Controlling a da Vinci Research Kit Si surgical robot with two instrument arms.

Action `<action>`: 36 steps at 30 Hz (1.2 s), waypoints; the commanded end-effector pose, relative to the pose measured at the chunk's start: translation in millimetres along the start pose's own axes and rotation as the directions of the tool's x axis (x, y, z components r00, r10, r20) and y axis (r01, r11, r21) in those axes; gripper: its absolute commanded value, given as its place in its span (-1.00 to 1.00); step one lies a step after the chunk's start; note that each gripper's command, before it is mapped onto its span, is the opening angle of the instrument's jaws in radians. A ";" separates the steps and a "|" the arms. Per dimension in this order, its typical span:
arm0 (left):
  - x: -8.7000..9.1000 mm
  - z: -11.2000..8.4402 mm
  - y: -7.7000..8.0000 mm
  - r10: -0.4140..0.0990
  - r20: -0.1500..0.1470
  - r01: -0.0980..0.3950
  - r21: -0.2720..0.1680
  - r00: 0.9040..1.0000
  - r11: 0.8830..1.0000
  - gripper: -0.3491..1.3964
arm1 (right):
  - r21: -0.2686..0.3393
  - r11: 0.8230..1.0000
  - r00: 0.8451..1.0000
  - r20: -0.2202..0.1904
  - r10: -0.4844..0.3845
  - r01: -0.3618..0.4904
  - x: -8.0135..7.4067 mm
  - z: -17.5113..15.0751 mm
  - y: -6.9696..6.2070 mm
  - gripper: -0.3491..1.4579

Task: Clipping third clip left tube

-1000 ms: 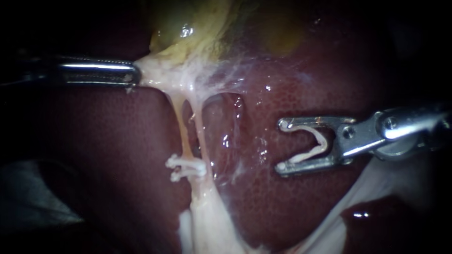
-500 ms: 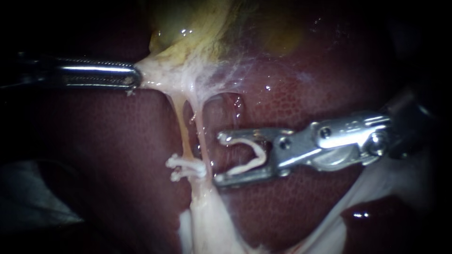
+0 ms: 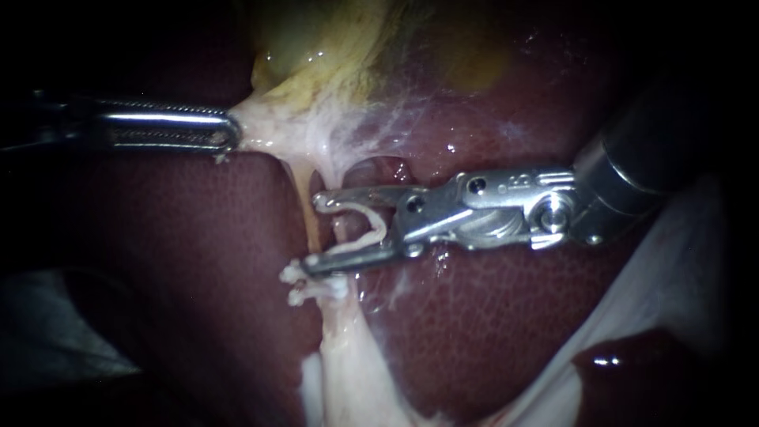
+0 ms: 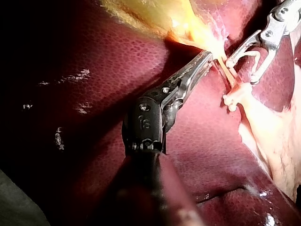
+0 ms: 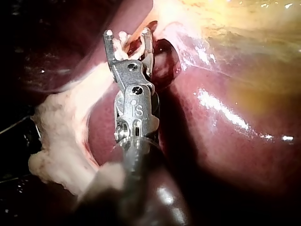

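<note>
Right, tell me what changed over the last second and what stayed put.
The right instrument travelled leftward across the liver, its jaws carrying the open clip up to the tubes, just above the placed clips. The open clip is not yet closed. The left instrument stayed shut on the pale tissue under the gallbladder; the placed clips did not shift.

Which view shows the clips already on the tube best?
Endoscope view: both clips show side-on, just under the right instrument and its loaded clip. Left wrist view shows them smaller, past the left instrument. Right wrist view: only their white knobbed ends show, between the right instrument's open jaws.
</note>
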 end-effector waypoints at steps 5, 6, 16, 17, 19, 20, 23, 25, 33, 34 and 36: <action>0.0 0.1 0.0 0.000 0.001 0.000 -0.002 1.000 1.000 -1.00 | 0.039 0.999 1.000 -0.020 0.022 -0.022 -1.4 0.3 1.0 -0.06; 0.0 0.1 0.0 0.000 0.001 0.000 -0.002 1.000 1.000 -1.00 | 0.046 0.999 0.999 -0.026 0.025 -0.024 -1.5 0.4 1.2 -0.06; 0.0 0.1 0.0 0.000 0.001 0.000 -0.001 1.000 1.000 -1.00 | 0.116 0.992 0.993 -0.097 0.062 -0.050 -0.9 3.0 2.2 -0.06; 0.0 0.1 0.0 0.000 0.001 0.000 -0.001 1.000 1.000 -1.00 | 0.126 0.991 0.992 -0.108 0.066 -0.052 -0.8 3.3 2.2 -0.07; 0.0 0.1 0.0 0.000 0.001 0.000 -0.001 1.000 1.000 -1.00 | 0.141 0.988 0.990 -0.120 0.075 -0.058 -0.6 3.5 2.2 -0.07; 0.0 0.1 0.0 0.000 0.001 0.000 -0.001 1.000 1.000 -1.00 | 0.150 0.987 0.989 -0.125 0.079 -0.060 -0.5 3.7 2.1 -0.07; 0.0 0.2 0.0 0.000 0.001 0.000 -0.001 1.000 1.000 -1.00 | 0.167 0.984 0.988 -0.128 0.087 -0.065 -0.1 4.0 1.7 -0.08; 0.0 0.2 0.1 0.000 0.001 0.000 -0.001 1.000 1.000 -1.00 | 0.176 0.982 0.988 -0.128 0.085 -0.062 0.3 4.1 1.2 -0.09; 0.0 0.2 0.1 0.000 0.001 0.000 -0.001 1.000 1.000 -1.00 | 0.196 0.976 0.984 -0.125 0.126 -0.100 3.0 3.9 -0.8 -0.14; 0.0 0.2 0.1 0.000 0.001 0.000 -0.001 1.000 1.000 -1.00 | 0.190 0.976 0.984 -0.126 0.127 -0.102 3.3 3.8 -0.8 -0.15; 0.0 0.2 0.1 0.000 0.000 0.000 -0.001 1.000 1.000 -1.00 | 0.184 0.977 0.983 -0.128 0.131 -0.106 3.7 3.5 -0.6 -0.18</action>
